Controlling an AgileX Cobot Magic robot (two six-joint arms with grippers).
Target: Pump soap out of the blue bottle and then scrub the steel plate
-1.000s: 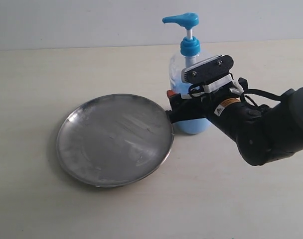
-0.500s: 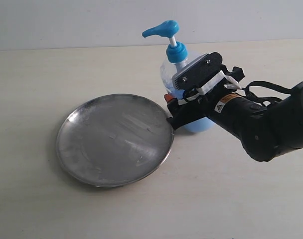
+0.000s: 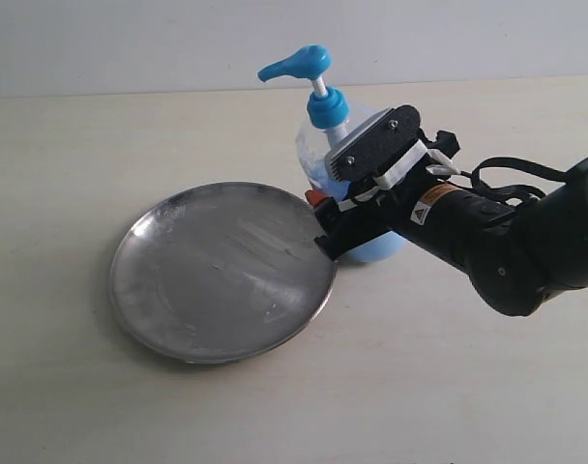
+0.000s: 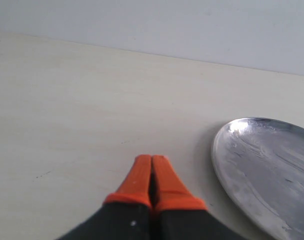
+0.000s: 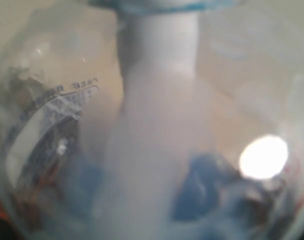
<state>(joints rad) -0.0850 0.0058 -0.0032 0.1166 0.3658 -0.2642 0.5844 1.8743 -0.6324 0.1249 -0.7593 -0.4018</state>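
Label (image 5: 47,125) on tilted blue bottle (image 3: 313,155) blurred, print unreadable; right gripper (image 3: 325,224) clamped on bottle, left gripper (image 4: 152,165) pinched together, empty.

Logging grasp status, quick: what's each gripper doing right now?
Left gripper: closed, empty.
Right gripper: closed on the blue bottle.

Bright, even light; blue bottle (image 5: 157,150) blurred with glare up close

R wrist: blue bottle (image 5: 157,125) blurred, v. close; L wrist: steel plate (image 4: 267,170) cut by edge.
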